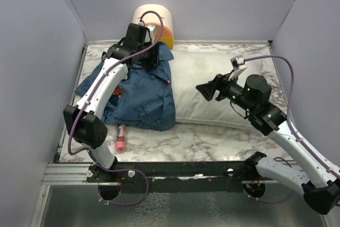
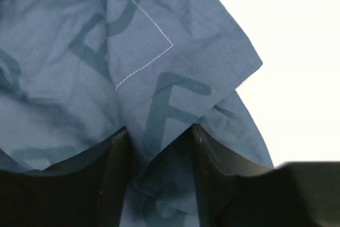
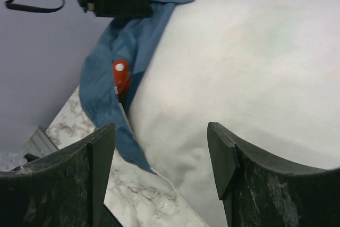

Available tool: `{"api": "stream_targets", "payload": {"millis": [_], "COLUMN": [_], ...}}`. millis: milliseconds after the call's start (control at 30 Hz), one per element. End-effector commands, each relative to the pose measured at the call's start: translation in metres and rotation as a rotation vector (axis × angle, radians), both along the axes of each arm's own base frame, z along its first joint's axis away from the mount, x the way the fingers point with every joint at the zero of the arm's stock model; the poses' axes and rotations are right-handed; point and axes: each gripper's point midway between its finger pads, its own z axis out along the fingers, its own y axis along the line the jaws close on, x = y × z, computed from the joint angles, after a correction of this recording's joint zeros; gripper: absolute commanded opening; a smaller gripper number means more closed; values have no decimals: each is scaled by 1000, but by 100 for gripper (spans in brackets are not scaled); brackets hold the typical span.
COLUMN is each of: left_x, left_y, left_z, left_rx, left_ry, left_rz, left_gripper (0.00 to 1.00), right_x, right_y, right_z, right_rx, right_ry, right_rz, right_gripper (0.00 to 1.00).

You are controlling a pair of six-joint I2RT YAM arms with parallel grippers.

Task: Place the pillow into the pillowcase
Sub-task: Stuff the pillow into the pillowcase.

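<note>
Lying left-to-right across the middle of the top view, the pillow (image 1: pixel 212 78) has its left end covered by the pillowcase (image 1: pixel 141 97), heaped at centre left. The right gripper (image 1: pixel 204 90), the nearer one, hangs over the pillow's middle, jaws spread and empty, pointing left. The left gripper (image 2: pixel 159 136), upper left, straddles a fold of blue cloth; whether it pinches I cannot tell.

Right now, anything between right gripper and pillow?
Nothing. Right wrist view: the right gripper, open, faces bare pillow; pillowcase lies off to one side.
</note>
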Motion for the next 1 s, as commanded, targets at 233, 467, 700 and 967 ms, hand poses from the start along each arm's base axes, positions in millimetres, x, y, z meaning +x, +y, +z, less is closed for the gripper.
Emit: {"api": "stream_targets", "payload": {"millis": [233,467,700,967], "left_x": [18,29,46,44], "left_y": [-88,-164,-195,-129], "left_z": [98,101,84,124], "left_rx": [-507,-774,-802,-472], "left_ry": [-64,7,71,-215], "left_rz": [-156,-259,-241,-119], "left_gripper": [0,0,29,84], "right_x": [20,24,22,-2], "right_y": [-29,-31,-39,-20], "right_z": [-2,-4,-12,-12], "right_rx": [-22,-24,-60,-135], "right_ry": [29,42,63,8], "right_rz": [-70,-83,-98,129], "right_gripper": [70,70,70,71]}}
